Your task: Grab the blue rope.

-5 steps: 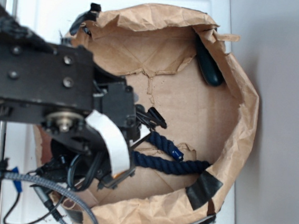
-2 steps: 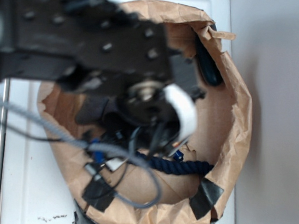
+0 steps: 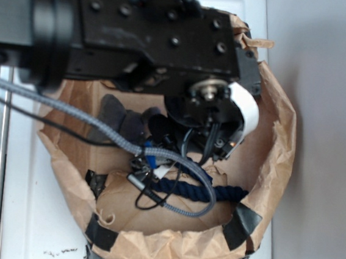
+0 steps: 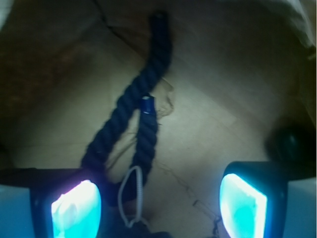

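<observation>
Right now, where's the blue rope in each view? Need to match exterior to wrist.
Exterior: the blue rope lies low in the paper bag, partly behind the arm's cables.
Wrist: left of centre, a folded loop running from top centre down toward the left finger.
Shared landmark: the rope's shiny blue end cap, in the wrist view; in the exterior view I can't pick it out.

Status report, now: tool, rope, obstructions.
Tool open, empty, above the bag floor. Blue rope lying folded, nearer one finger. White string loop beside the rope's bend.
</observation>
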`<state>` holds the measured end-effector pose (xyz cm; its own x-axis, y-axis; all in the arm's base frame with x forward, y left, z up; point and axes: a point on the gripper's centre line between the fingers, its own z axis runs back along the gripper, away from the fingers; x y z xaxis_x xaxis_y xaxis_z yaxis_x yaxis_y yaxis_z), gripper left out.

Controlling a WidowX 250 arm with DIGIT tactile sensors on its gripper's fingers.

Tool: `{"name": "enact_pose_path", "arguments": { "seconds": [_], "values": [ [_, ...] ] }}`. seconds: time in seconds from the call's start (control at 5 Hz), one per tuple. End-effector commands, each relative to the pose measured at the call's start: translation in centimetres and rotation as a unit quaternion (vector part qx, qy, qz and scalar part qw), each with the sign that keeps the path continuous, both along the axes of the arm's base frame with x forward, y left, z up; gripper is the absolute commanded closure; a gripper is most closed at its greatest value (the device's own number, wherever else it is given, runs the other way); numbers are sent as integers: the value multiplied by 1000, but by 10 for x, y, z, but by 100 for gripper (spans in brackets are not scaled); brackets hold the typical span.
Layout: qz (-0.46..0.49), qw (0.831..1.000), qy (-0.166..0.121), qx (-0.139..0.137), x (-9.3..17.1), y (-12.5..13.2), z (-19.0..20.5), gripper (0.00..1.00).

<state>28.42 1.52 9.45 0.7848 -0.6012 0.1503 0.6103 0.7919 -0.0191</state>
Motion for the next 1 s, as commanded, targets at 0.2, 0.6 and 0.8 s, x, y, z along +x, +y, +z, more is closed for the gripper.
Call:
{"name": "enact_pose_path", "arguments": {
  "seconds": [0.2,0.6,0.8],
  "values": [
    [-6,1000,4,-5,-19,-47,-24,0],
    [27,999,11,19,-19,-72,-67,0],
    [25,999,12,22,-17,-71,-71,71]
  ]
}}
